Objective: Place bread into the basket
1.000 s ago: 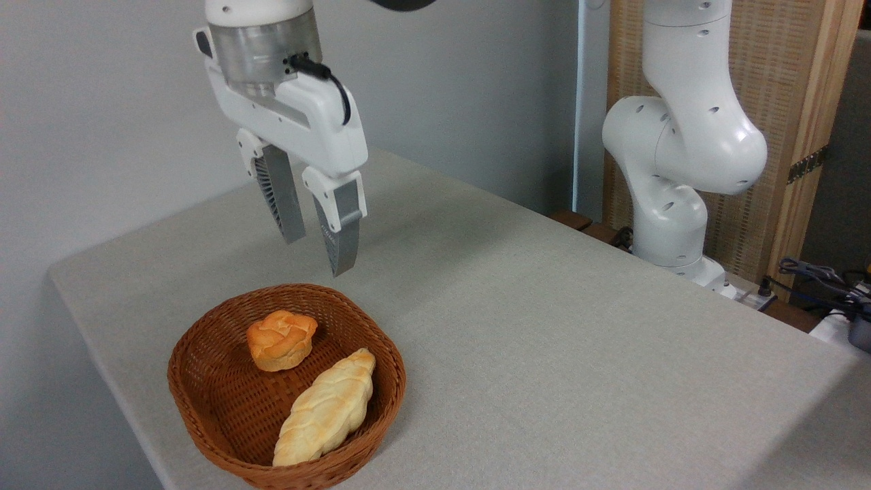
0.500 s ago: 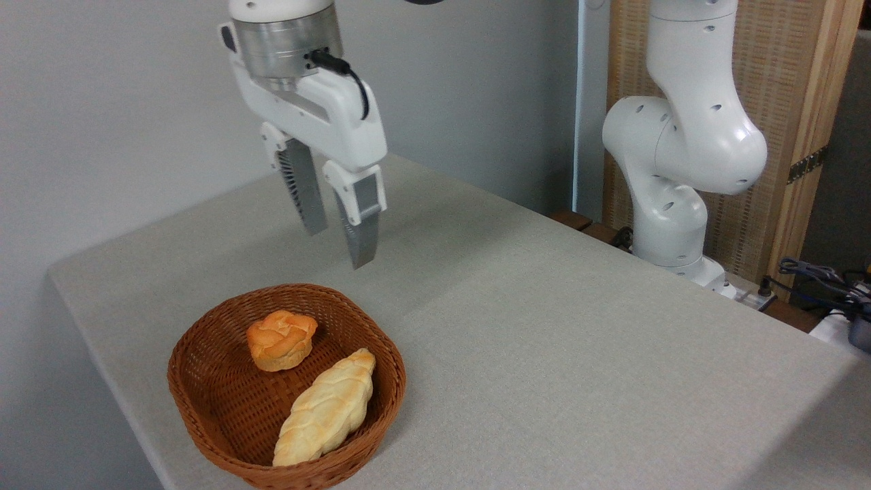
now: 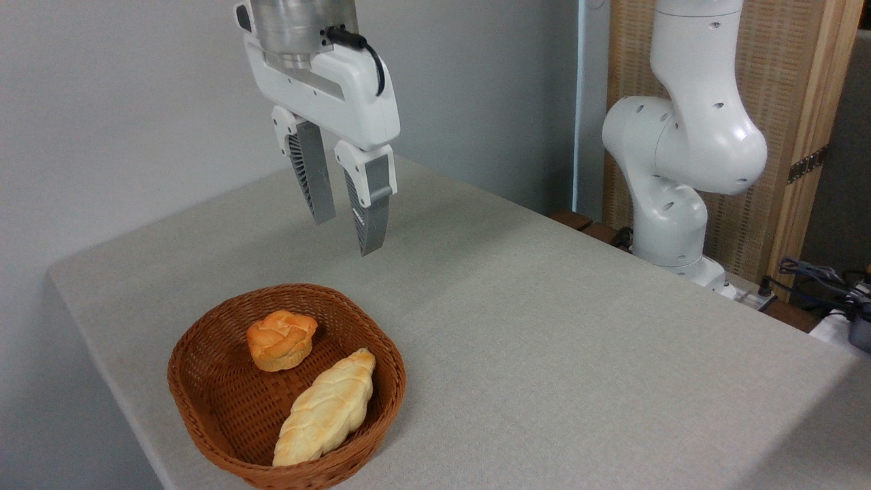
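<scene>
Gripper (image 3: 347,235), white two-finger with grey ribbed pads, hangs well above the grey cloth-covered table (image 3: 544,327), up and behind the basket, holding nothing. Fingers (image 3: 371,218) stand a wide gap apart, fully open, tips pointing down. White arm base (image 3: 680,177) sits at the far right table edge, wood slatted panel (image 3: 769,102) behind it.

Shallow oval reddish-brown wicker basket (image 3: 197,408) sits near the front left table corner. Long pale-golden braided loaf (image 3: 326,408) lies inside it, tilted, lower end propped on the front rim, upper end pointing toward the basket's right wall. Small round orange-brown knotted bun (image 3: 281,339) also inside, near the back, just beside the loaf but apart from it.

Judgement: loaf already in the basket, task looks done. Loaf likely light and soft, slightly squashy, surface matte so not slippery; a hard squeeze would dent it. Best hold, if needed again, is across the thick middle, jaws spanning the short width, not the tapered ends.
</scene>
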